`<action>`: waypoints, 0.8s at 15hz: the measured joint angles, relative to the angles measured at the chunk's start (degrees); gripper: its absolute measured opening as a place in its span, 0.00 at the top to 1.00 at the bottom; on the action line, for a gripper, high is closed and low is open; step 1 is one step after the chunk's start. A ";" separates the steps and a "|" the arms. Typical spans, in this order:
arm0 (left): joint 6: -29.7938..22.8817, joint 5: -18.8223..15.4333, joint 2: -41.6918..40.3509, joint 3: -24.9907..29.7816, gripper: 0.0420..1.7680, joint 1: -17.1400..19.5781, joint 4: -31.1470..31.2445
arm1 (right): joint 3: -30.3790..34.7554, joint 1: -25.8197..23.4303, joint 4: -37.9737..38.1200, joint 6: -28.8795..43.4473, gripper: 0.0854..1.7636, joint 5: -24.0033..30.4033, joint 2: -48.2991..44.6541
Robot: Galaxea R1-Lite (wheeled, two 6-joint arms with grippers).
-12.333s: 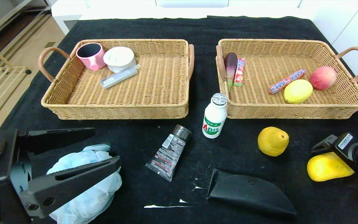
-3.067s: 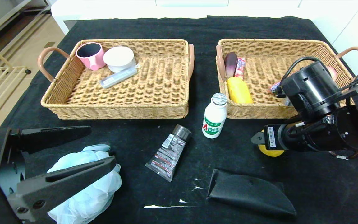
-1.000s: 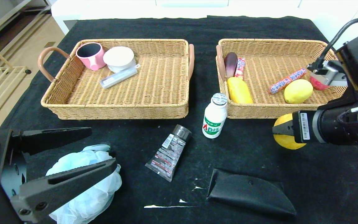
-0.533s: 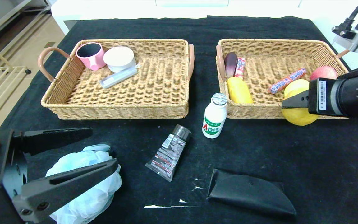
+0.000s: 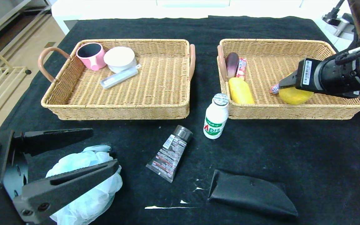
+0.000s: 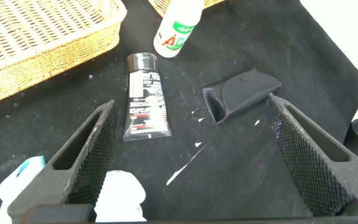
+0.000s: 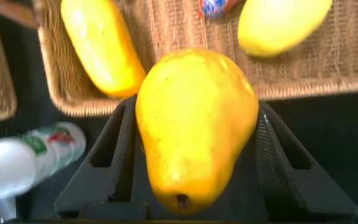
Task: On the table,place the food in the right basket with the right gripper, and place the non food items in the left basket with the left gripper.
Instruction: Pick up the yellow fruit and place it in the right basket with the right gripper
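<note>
Gripping pear between both fingers, right claw hovers over right basket, near its front rim. Pear clear of basket floor, stem end toward camera in right wrist view. Below it in basket: mango at left end, lemon, sausage, eggplant. Bottle upright on desk just before basket's front left corner. Tube and black pouch lie nearer. Left claw wide open, holding nothing, well above blue loofah at desk's near left. Left basket holds pink cup, white bowl.
</note>
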 joint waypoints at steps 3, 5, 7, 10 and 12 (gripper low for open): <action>-0.02 0.00 -0.06 -0.07 0.03 0.05 -0.02 | -4.53 -1.99 -0.35 0.02 0.36 0.44 4.30; -0.02 0.00 0.00 -0.07 0.03 0.02 -0.02 | -8.33 -2.83 -0.88 0.05 0.36 0.51 7.06; 0.00 -0.02 0.02 -0.10 0.03 0.00 -0.02 | -10.24 -3.35 -4.46 0.09 0.36 0.49 9.35; 0.00 -0.02 0.11 -0.10 0.03 0.00 -0.02 | -10.79 -4.35 -9.67 0.26 0.36 0.33 11.52; 0.02 0.00 0.17 -0.07 0.03 0.00 -0.02 | -10.84 -5.42 -12.40 0.35 0.36 0.11 12.48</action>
